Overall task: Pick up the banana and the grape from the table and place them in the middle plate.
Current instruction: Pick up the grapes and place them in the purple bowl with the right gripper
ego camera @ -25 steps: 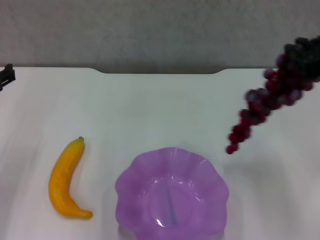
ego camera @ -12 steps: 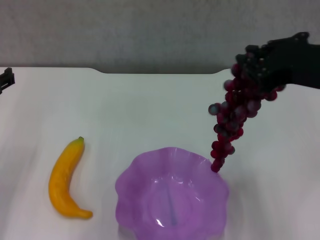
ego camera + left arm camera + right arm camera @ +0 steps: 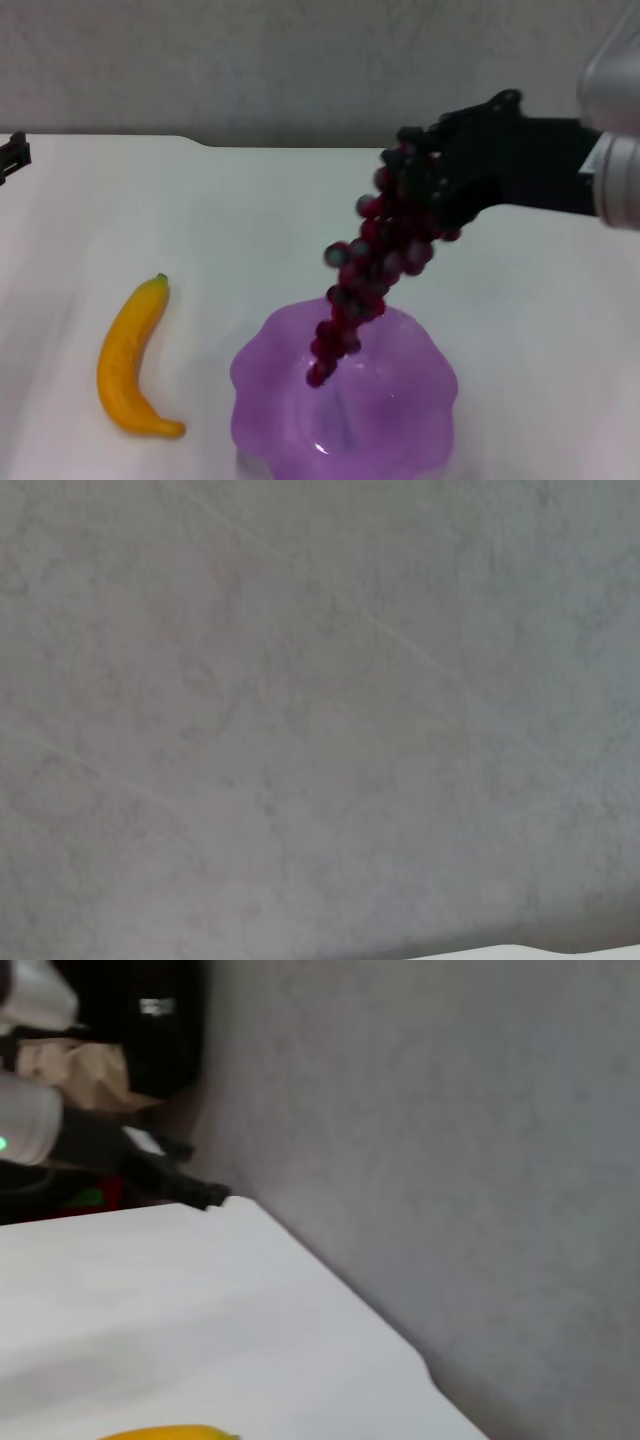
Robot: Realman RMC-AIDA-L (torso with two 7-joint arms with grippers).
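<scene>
My right gripper [image 3: 425, 170] is shut on the top of the grape bunch [image 3: 372, 262]. The dark red-purple bunch hangs slanting down to the left, and its lower end dangles over the purple scalloped middle plate [image 3: 420, 350] at the near middle of the white table [image 3: 250, 220]. The orange-yellow banana [image 3: 128, 358] lies on the table left of the plate, stem end pointing away from me; a sliver of it shows in the right wrist view [image 3: 170, 1433]. My left gripper [image 3: 12, 155] is parked at the far left edge of the table.
The table's far edge has a shallow notch [image 3: 320, 145] with a grey wall behind it. The left wrist view shows the grey wall and a sliver of the white table. The right wrist view shows the table corner [image 3: 230, 1205] and dark equipment beyond it.
My right arm has swung in from the far right toward the centre, carrying the grape bunch from beside the table's right edge to over the plate. The banana and the left arm have not moved.
</scene>
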